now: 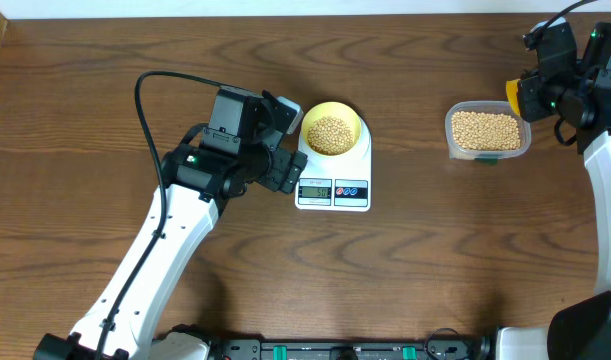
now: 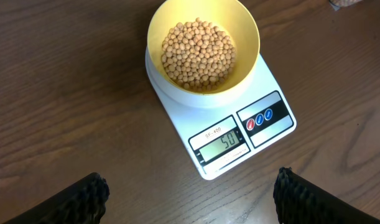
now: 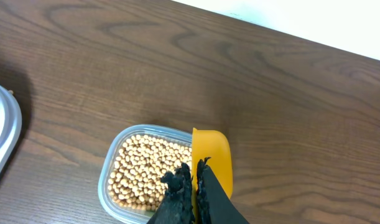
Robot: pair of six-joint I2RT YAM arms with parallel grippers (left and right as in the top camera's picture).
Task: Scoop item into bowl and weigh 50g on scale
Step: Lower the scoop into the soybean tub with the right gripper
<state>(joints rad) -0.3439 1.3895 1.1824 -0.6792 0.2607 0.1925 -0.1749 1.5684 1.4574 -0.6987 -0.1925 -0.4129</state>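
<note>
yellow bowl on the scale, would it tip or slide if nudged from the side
It would probably slide before tipping: the bowl rests on the smooth-looking scale. The beans only partly fill it and sit low, so it is likely bottom-heavy. A sharp jolt could still send the round beans rolling out.

Shows a white scale on a wooden table, display end toward the robot, digits reading about 50. Has a yellow bowl on the scale's far end, part-filled with tan beans. Puts the left gripper just left of the scale, jaws spread wide, holding nothing. Finds a clear tub of more beans well right of the scale. Farther right of the scale, sets the right gripper, pinched on a yellow scoop.
</note>
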